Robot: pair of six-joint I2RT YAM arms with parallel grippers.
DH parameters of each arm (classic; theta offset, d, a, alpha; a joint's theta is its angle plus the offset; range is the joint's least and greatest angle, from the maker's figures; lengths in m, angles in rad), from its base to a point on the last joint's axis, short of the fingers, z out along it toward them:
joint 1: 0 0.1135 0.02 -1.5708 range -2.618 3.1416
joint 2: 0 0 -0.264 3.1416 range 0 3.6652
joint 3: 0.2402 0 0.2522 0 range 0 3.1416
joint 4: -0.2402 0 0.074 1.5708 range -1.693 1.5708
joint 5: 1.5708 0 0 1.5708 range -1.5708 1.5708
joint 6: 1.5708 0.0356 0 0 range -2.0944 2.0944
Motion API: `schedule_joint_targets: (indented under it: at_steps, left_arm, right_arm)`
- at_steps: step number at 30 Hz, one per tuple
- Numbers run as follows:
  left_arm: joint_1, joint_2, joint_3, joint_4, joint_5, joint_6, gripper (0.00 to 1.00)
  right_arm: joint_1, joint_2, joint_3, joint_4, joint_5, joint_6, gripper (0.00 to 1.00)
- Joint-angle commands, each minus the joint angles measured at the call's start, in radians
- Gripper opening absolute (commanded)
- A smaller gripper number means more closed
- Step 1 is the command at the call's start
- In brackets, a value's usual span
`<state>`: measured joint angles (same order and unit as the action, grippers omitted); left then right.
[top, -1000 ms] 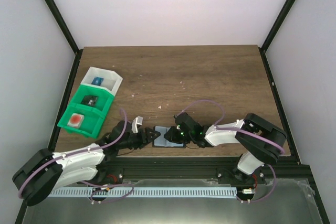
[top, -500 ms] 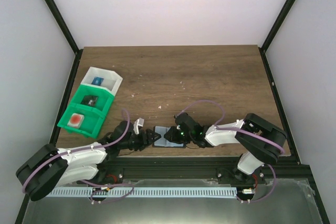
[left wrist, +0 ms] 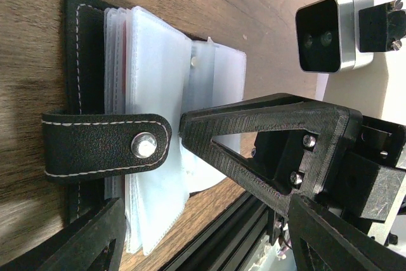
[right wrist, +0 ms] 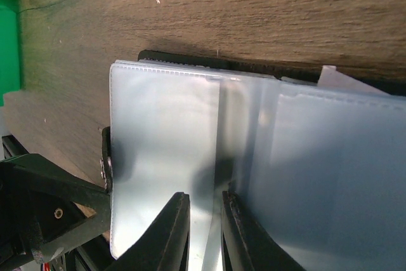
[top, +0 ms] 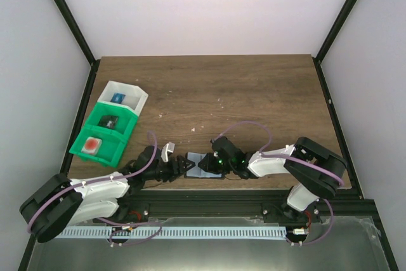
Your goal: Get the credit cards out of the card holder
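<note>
1. Small black bifold card holder (top: 195, 158) with white stitching lies open on the brown wood-grain table (top: 254, 93). It sits at the near edge, between the tips of the two arms.
2. Its clear plastic sleeve pages (left wrist: 158, 93) fan out from the black cover. A black snap strap (left wrist: 101, 145) with a metal stud lies across them.
3. Right gripper (top: 204, 164): jaws almost pressed together. Its fingers (right wrist: 172, 233) pinch the edge of one of the sleeve pages.
4. Left gripper (top: 184, 167): spread wide, nothing in it. It sits just beside the strap end of the holder; contact can't be told.
5. Credit cards (left wrist: 123, 42): only a faint reddish edge shows between the sleeves, probably one card. The others can't be made out, and none is out on the table.
6. Step in hand, as I judge it: one arm parts and pins a sleeve page so a pocket is reachable. No card is out yet, so the task is early.
7. The next move calls for the open left gripper to line up on a card edge. It must close on the card alone, not the plastic, and pull along the pocket mouth while the right keeps the holder down.
8. No brand, label or writing is readable on the holder, strap or sleeves. The green plastic bin (top: 101, 136) and white plastic bin (top: 124, 96) at far left show no readable labels either.
</note>
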<state>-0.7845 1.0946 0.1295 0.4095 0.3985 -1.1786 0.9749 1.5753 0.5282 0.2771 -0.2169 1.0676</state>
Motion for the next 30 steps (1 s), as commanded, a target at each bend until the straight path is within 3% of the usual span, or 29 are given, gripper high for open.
schedule_joint_targets:
  at_steps: [1,17,24,30]
  left_arm:
    - [-0.005,-0.004,0.011,0.028,0.013,-0.006,0.72]
    - [-0.016,0.009,0.034,0.034,0.009,-0.001,0.72]
    - [-0.016,-0.126,0.067,-0.180,-0.113,0.040,0.71]
    - [-0.015,-0.140,0.050,-0.187,-0.103,0.025,0.72]
  right_arm:
    - [0.016,0.026,-0.011,-0.019,-0.012,0.004,0.16]
    - [0.016,0.024,-0.024,0.033,-0.048,0.002,0.19]
    - [0.016,0.019,-0.033,0.027,-0.036,0.005,0.17]
    - [0.016,0.025,-0.030,0.033,-0.042,0.004,0.17]
